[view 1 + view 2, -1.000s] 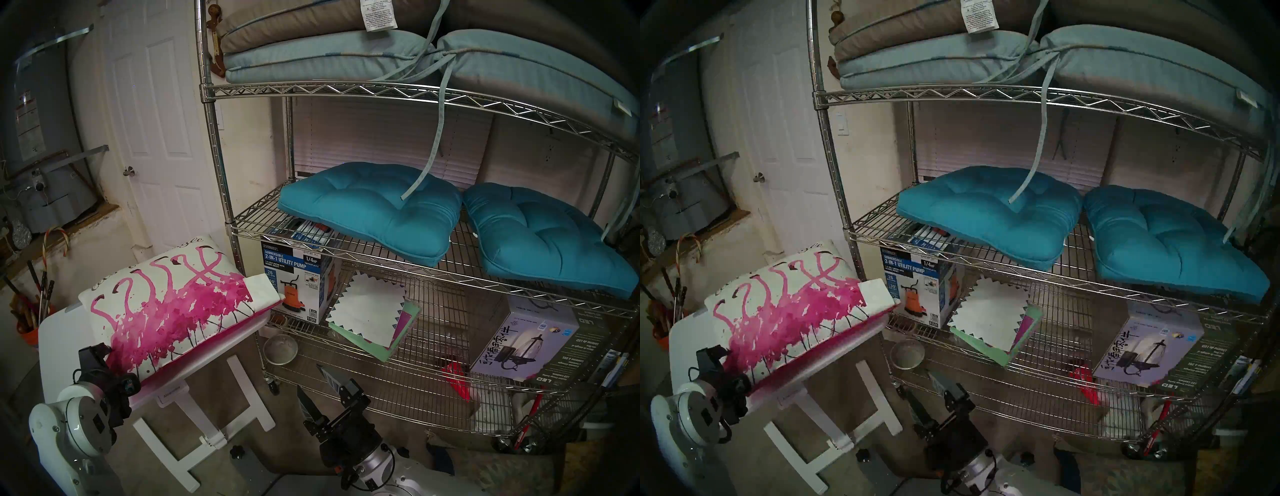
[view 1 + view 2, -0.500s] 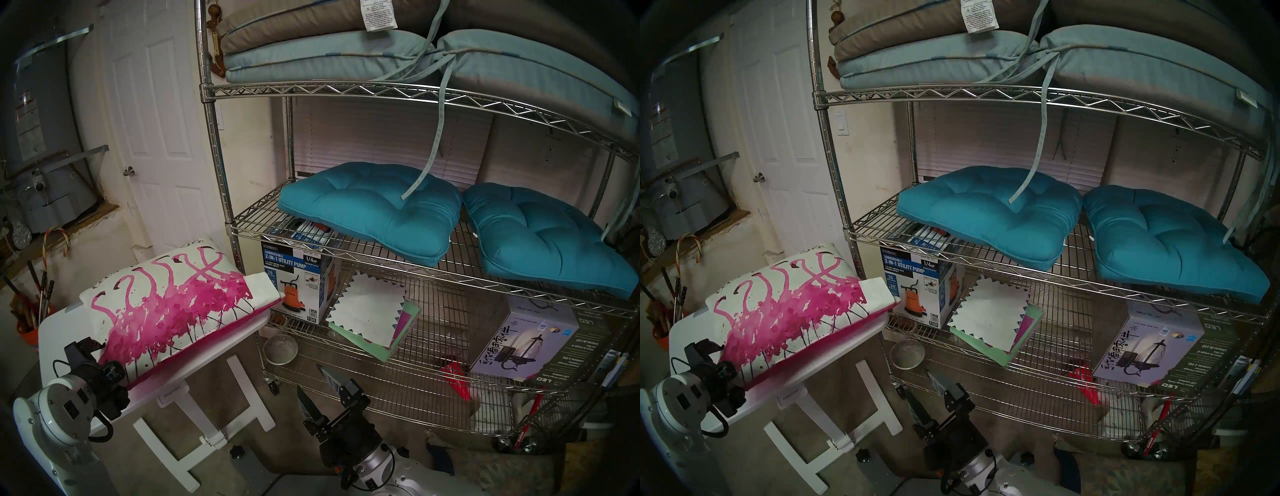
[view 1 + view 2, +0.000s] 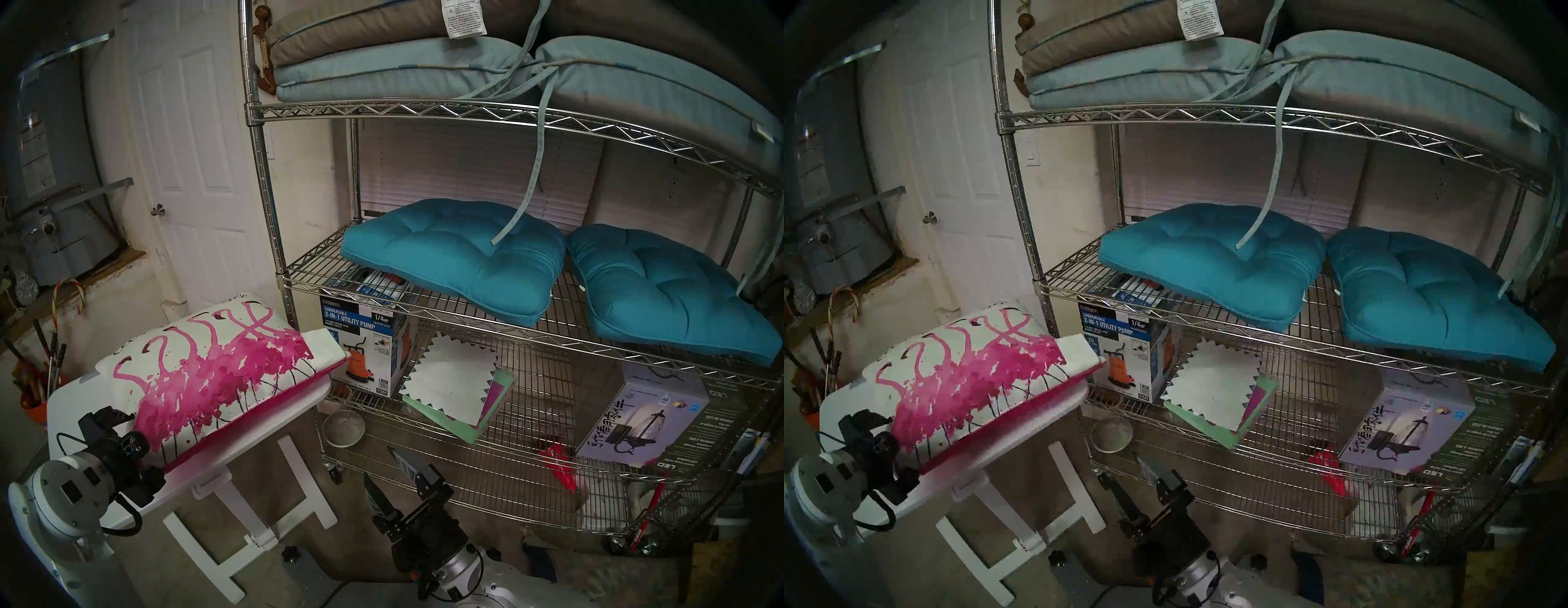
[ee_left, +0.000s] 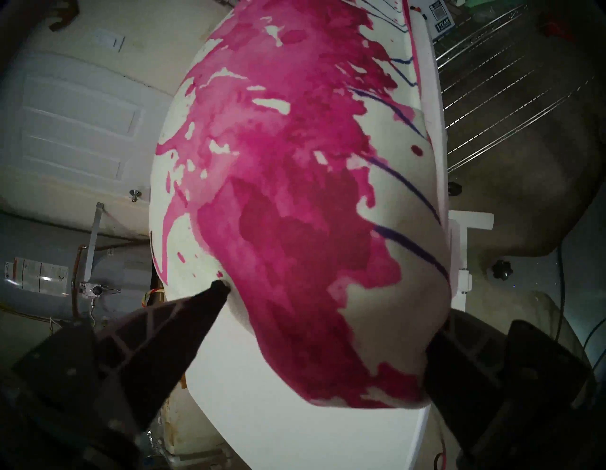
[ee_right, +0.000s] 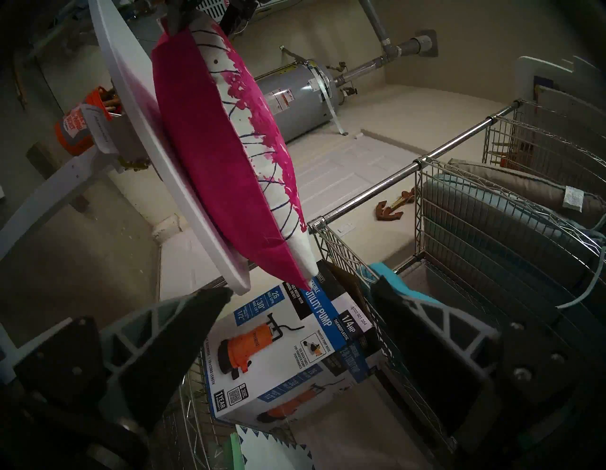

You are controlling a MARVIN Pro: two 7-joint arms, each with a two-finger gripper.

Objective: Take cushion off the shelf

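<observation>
The cushion (image 3: 212, 373) (image 3: 970, 382), white with magenta splatter and a magenta back (image 5: 210, 147), lies flat on the small white table (image 3: 68, 403) left of the chrome wire shelf (image 3: 424, 108). Its right corner overhangs the table towards the shelf. My left gripper (image 3: 131, 441) (image 4: 328, 315) is open at the cushion's near corner, which bulges between the wide-spread fingers; one fingertip (image 4: 219, 285) just touches the fabric. My right gripper (image 3: 382, 465) (image 5: 301, 287) hangs open and holds nothing, low in front of the shelf's bottom tiers.
Two teal seat cushions (image 3: 458, 259) (image 3: 670, 293) sit on the middle tier, pale pads (image 3: 403, 72) on top. A pump box (image 3: 365, 339) and a lamp box (image 3: 649, 420) stand lower down. A water heater (image 3: 42, 170) and an orange bucket (image 3: 34, 407) are left.
My left gripper has moved only slightly and is still at the cushion's near corner. The cushion stays on the table. The right arm has not moved.
</observation>
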